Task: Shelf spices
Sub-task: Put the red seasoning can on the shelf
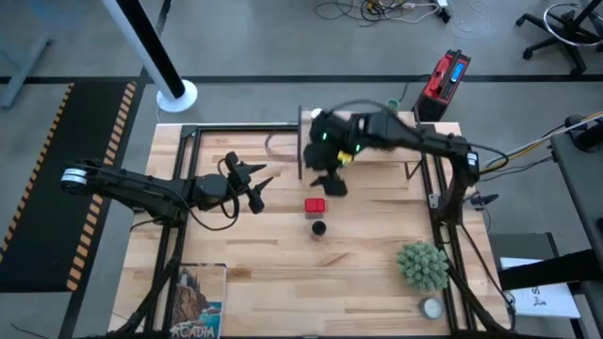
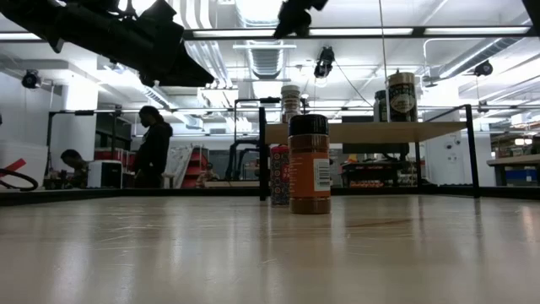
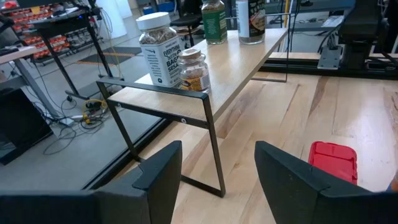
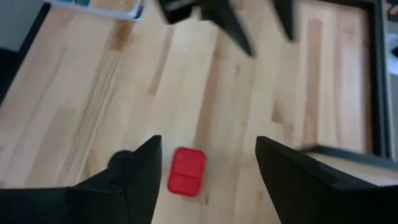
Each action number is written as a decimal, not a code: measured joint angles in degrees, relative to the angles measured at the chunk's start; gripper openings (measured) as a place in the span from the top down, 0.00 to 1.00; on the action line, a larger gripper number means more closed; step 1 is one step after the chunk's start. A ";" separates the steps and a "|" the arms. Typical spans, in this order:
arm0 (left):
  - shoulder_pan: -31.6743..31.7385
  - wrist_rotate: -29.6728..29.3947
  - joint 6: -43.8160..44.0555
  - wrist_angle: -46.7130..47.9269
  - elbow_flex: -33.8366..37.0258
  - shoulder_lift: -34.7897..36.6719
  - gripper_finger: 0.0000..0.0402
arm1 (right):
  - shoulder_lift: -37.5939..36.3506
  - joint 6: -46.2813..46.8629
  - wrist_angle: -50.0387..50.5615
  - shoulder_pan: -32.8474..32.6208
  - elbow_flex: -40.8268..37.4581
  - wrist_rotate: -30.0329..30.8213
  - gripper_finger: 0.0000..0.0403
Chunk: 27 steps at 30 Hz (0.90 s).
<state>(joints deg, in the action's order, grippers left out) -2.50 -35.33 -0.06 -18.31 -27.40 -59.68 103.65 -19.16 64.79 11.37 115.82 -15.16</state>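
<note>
Light wood shelf [image 3: 249, 53]; glossy red tin [image 3: 334, 160].

**Bystanders on and around the bench**

A spiky green plant [image 1: 422, 265] stands near the bench's [image 1: 245, 273] front right corner, with a flat white round tin [image 1: 431, 307] just beside it, closer to the front edge. A booklet marked ACADIA [image 1: 198, 301] lies at the front left corner, partly over the edge. Off the back right corner a red and black device [image 1: 444, 79] sits on the floor. In the room beyond, a person in dark clothes [image 2: 153, 147] stands side-on.
</note>
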 joint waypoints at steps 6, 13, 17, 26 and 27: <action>-0.07 0.33 0.59 0.57 0.00 0.00 0.52 | 0.07 3.76 -4.74 -5.55 -7.21 5.16 0.45; -0.04 0.37 0.83 1.06 0.00 0.00 0.52 | 0.10 7.99 -13.21 -6.94 -18.72 5.63 0.44; -0.04 0.37 0.82 1.11 0.00 0.00 0.52 | 0.10 9.54 -17.21 -6.85 -23.81 6.34 0.42; 0.00 0.42 0.83 1.19 0.00 0.00 0.52 | 0.16 13.79 -21.61 -7.95 -29.67 7.83 0.39; 0.00 0.42 0.82 1.22 0.00 0.00 0.52 | 0.21 14.01 -22.19 -8.31 -30.13 9.19 0.39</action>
<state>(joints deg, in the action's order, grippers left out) -2.50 -34.92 0.76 -17.09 -27.40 -59.68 103.86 -5.16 42.60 3.05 85.69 -5.97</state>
